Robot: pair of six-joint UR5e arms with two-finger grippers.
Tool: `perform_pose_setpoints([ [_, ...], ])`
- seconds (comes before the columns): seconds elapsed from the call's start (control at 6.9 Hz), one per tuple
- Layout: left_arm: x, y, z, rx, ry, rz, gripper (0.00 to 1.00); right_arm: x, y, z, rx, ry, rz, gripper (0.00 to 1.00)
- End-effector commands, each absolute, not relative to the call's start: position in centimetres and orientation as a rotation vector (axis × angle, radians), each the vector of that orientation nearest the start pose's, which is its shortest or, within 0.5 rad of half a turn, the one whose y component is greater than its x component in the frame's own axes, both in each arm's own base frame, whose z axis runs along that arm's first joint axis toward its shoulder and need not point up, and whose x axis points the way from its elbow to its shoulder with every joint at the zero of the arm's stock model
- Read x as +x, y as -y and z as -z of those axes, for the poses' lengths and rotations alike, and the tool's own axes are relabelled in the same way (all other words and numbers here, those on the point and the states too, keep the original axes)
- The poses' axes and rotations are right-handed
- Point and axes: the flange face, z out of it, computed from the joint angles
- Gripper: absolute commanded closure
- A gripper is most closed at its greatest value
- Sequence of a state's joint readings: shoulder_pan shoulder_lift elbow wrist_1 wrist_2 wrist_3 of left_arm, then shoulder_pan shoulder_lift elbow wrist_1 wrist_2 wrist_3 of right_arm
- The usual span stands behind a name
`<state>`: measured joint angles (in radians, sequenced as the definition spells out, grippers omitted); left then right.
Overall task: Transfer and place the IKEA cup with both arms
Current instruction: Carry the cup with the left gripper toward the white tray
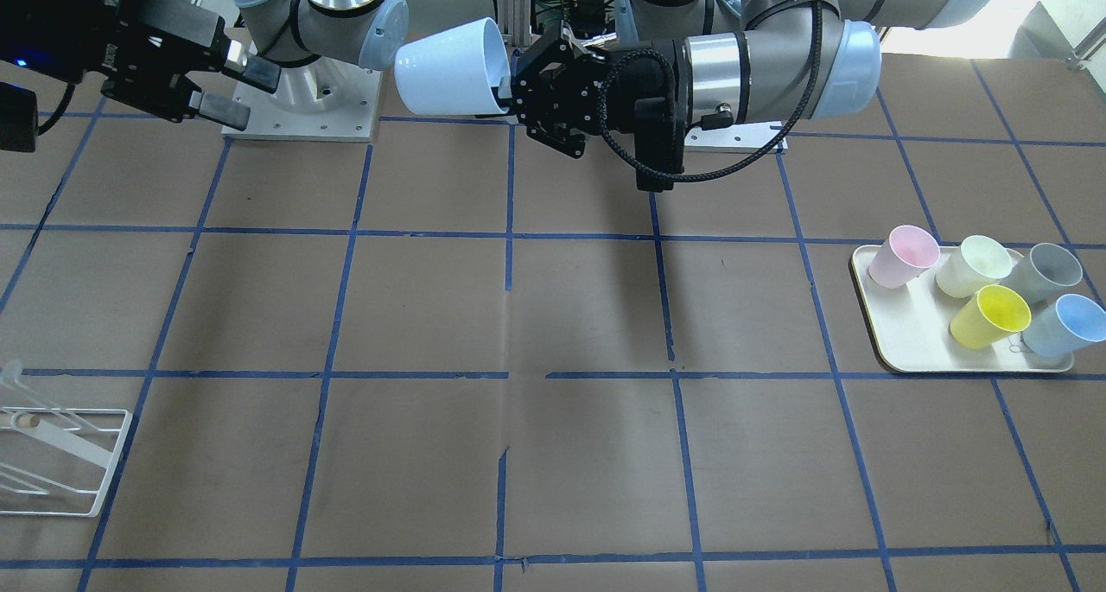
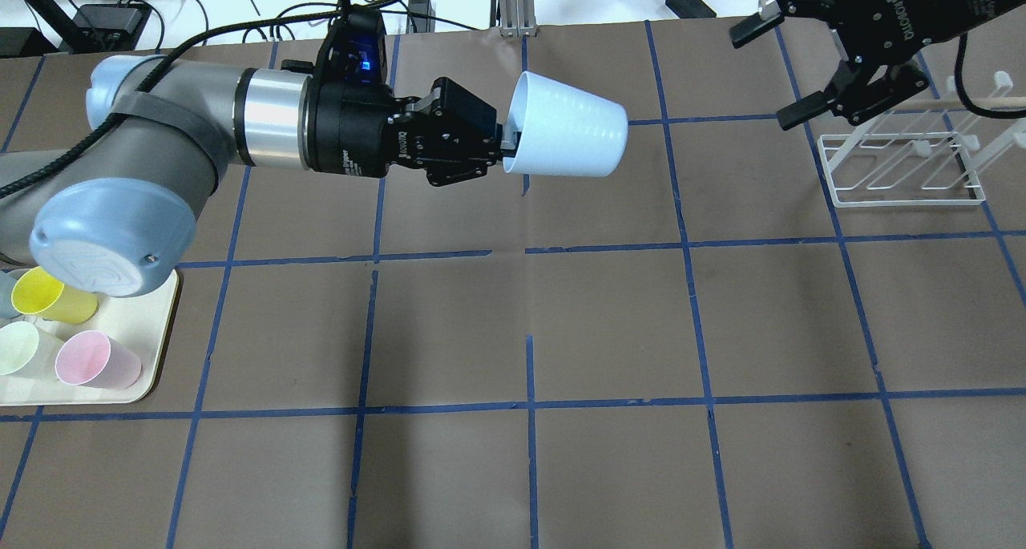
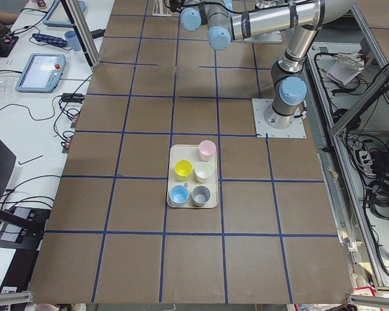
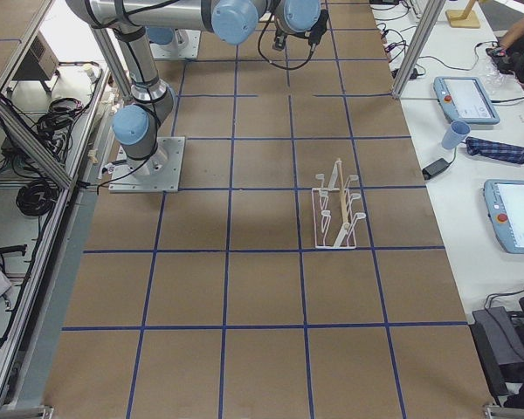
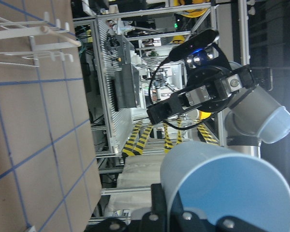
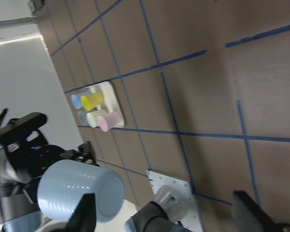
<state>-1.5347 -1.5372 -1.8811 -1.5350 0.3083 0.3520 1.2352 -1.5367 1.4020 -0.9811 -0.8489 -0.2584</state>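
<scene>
My left gripper (image 2: 506, 142) is shut on the rim of the pale sky-blue IKEA cup (image 2: 573, 136) and holds it on its side, high above the table's middle, base toward my right arm. In the front view the cup (image 1: 445, 69) sticks out from the left gripper (image 1: 508, 91). My right gripper (image 2: 769, 72) is open and empty, some way from the cup's base; it also shows in the front view (image 1: 246, 91). The cup also shows in the left wrist view (image 5: 227, 193) and the right wrist view (image 6: 79, 191).
A cream tray (image 1: 916, 350) holds a second blue cup (image 1: 1067, 324), a yellow cup (image 1: 989, 315), and pink, pale green and grey-blue cups. A white wire rack (image 2: 906, 168) stands on the table, also in the front view (image 1: 52, 462).
</scene>
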Motion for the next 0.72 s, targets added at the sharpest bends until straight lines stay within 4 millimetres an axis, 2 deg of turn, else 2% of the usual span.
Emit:
perform_pose_setpoints([
  [0.0, -14.8, 46.5, -41.6, -0.138, 2.24, -0.044, 1.0, 2.2, 50.3, -52.6, 0.34, -2.552, -0.254, 0.0],
  [0.14, -11.5, 46.8, -42.2, -0.16, 2.471, -0.038, 1.0, 2.0, 50.2, -52.3, 0.38, -2.69, -0.28, 0.0],
  [0.29, -8.3, 47.2, -43.0, -0.18, 2.675, -0.028, 1.0, 3.0, 50.4, -52.4, 0.398, -2.789, -0.256, 0.0],
  [0.43, -4.3, 47.6, -42.7, -0.162, 2.819, 0.004, 1.0, 4.8, 50.7, -52.5, 0.382, -2.923, -0.219, 0.0],
  [0.58, 0.2, 48.0, -41.6, -0.163, 2.92, 0.059, 1.0, 7.8, 50.8, -52.7, 0.315, -3.016, -0.155, 0.0],
])
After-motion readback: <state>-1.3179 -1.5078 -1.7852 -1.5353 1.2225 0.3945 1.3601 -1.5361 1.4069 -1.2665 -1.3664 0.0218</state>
